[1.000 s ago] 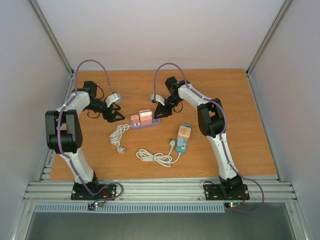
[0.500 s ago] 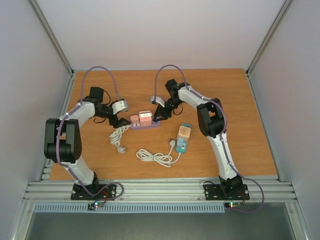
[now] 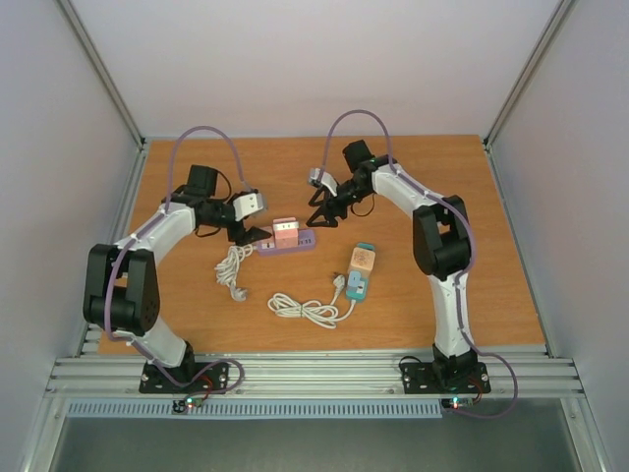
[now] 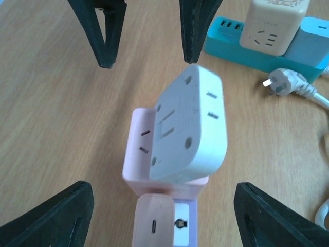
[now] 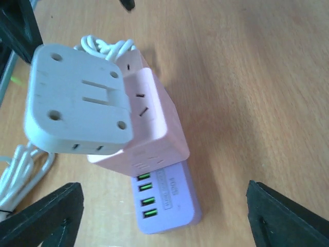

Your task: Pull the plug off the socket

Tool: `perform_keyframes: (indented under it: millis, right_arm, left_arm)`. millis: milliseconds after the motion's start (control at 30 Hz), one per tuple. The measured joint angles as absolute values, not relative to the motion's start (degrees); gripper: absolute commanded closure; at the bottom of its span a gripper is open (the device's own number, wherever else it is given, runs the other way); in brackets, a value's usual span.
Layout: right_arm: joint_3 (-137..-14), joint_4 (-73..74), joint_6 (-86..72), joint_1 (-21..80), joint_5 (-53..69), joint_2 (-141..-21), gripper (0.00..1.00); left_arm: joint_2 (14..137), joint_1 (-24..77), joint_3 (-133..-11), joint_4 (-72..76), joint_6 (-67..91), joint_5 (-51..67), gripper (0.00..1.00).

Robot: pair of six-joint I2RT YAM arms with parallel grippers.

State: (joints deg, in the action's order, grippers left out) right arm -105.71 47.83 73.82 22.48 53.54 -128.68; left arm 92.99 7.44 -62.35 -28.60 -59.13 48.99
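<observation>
Now, from above: the left gripper sits at the left end of the purple power strip, jaws spread, nothing in them. The right gripper hangs just past the strip's right end, on the far side, likewise spread and empty. Between them the white plug sits on the pink socket block, near the middle of the table. Nearer and to the right lies a teal power strip, and a white cable is coiled near the left gripper.

Over to the left wrist: its dark fingers stand wide on either side of the pink socket block, clear of it. The plug is on top, flat back to the camera. The teal power strip shows beyond.

And the right wrist: its fingers are well apart and touch nothing. The plug rides on the pink socket block, which sits on the purple power strip.
</observation>
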Motion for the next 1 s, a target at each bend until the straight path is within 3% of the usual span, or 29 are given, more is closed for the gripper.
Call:
perform_keyframes:
  millis: [300,500,767,1000]
  right_arm:
    - [-86.3,35.1,73.4,22.6,52.7,-117.0,0.01]
    - [-77.6,24.5,71.4,24.1,51.2,-113.4,0.01]
    - [-77.0,17.3,69.6,26.5,49.9,-113.1,0.01]
    - [-79.1,15.3,69.0,30.0,48.8,-113.5,0.01]
  left_arm:
    - [91.4,12.3,-62.3,-28.4,-59.2,46.2,0.28]
    - [91.1,13.6,-62.3,-26.3,-57.2,44.9,0.45]
    - [91.5,13.9,-63.0,-25.4,-55.3,44.1,0.6]
    - [93.8,13.9,-64.6,-26.2,-53.7,44.1,0.63]
